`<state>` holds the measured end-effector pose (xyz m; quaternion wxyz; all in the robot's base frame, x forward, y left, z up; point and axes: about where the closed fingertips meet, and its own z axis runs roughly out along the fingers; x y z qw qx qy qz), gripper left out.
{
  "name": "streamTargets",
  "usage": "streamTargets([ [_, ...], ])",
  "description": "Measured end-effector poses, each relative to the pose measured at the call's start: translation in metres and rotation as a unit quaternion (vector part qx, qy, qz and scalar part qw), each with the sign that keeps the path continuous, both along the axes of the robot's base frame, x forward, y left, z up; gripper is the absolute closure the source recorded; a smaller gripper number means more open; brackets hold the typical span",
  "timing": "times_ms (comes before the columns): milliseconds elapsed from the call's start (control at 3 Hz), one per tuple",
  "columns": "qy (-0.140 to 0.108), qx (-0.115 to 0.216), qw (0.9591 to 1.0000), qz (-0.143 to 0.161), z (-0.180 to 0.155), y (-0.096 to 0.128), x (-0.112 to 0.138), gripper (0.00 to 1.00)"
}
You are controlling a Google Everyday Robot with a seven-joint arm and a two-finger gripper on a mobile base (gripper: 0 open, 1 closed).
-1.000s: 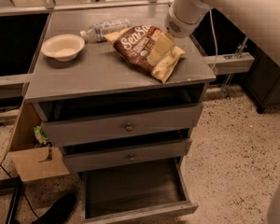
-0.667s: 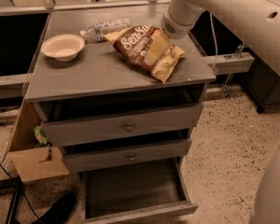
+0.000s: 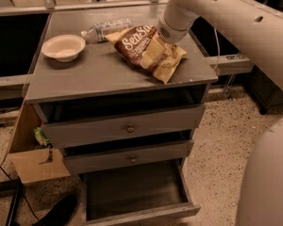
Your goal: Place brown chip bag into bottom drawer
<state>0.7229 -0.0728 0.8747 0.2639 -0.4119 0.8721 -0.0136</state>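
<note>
The claw (image 3: 150, 55) is easing slightly leftward onto the brown chip bag (image 3: 131, 42), which is still lying unlifted near the worktop's (image 3: 94, 76) right edge. The claw is not gripping it; whether it is open, I cannot tell. The bottom drawer (image 3: 132, 192) is standing open, waiting. White script on the bag is reading "Sea Sa…".

brown chip bag (image 3: 134, 44): dark brown and tan-yellow, white script lettering
gripper (image 3: 150, 56): cream-white, down on the bag
bottom drawer (image 3: 132, 188): grey front, dark wood-grain floor
cabinet top (image 3: 99, 72): plain grey
bowl (image 3: 63, 47): pale cream
floor (image 3: 217, 140): beige, dark speckles
</note>
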Motion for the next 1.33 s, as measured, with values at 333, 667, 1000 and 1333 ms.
streamTargets([
  [333, 0.01, 0.009, 0.9999, 0.004, -0.01, 0.009, 0.004, 0.17],
  [667, 0.017, 0.016, 0.9997, 0.008, -0.016, 0.016, 0.006, 0.16],
  [1000, 0.021, 0.022, 0.9995, 0.012, -0.02, 0.022, 0.008, 0.1],
  [1333, 0.028, 0.027, 0.9991, 0.015, -0.028, 0.032, 0.012, 0.05],
])
